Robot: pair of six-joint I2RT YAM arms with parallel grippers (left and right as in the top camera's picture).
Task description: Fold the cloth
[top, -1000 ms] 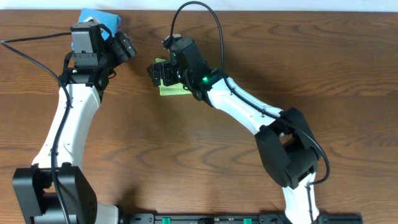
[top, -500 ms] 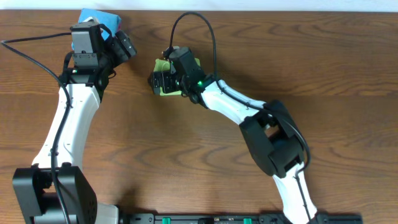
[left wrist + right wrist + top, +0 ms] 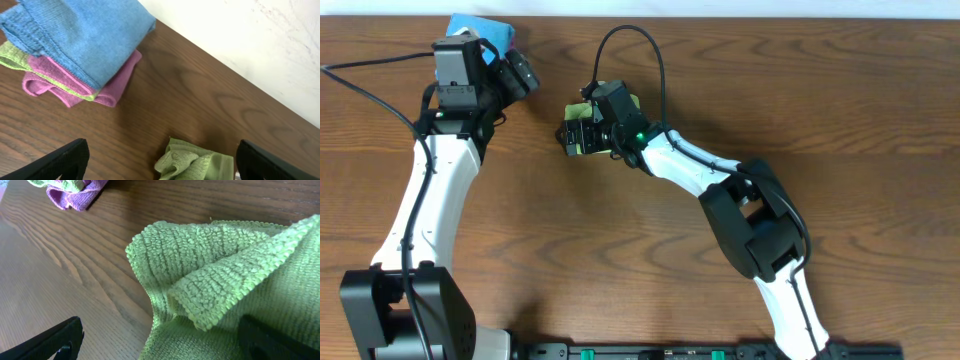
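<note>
The lime-green cloth (image 3: 632,101) lies bunched and creased on the wooden table, mostly hidden under my right gripper (image 3: 572,135) in the overhead view. In the right wrist view the cloth (image 3: 215,275) fills the right half of the frame with a raised fold. My right gripper (image 3: 165,340) is open, its fingers set wide on either side of the cloth's near edge, and one finger rests on the fabric. My left gripper (image 3: 523,72) is open and empty, to the left of the cloth. In the left wrist view the cloth (image 3: 197,162) lies between the fingers of the left gripper (image 3: 162,167), further off.
A stack of folded cloths lies at the table's far left edge: a bright blue cloth (image 3: 85,35) on top, a purple cloth (image 3: 115,85) beneath, with a green layer between. The blue cloth (image 3: 480,27) shows behind the left arm. A white wall (image 3: 260,45) borders the table.
My right gripper has moved down over the green cloth, and its arm has swung in. More cloth now shows behind it. The left arm has not moved.
</note>
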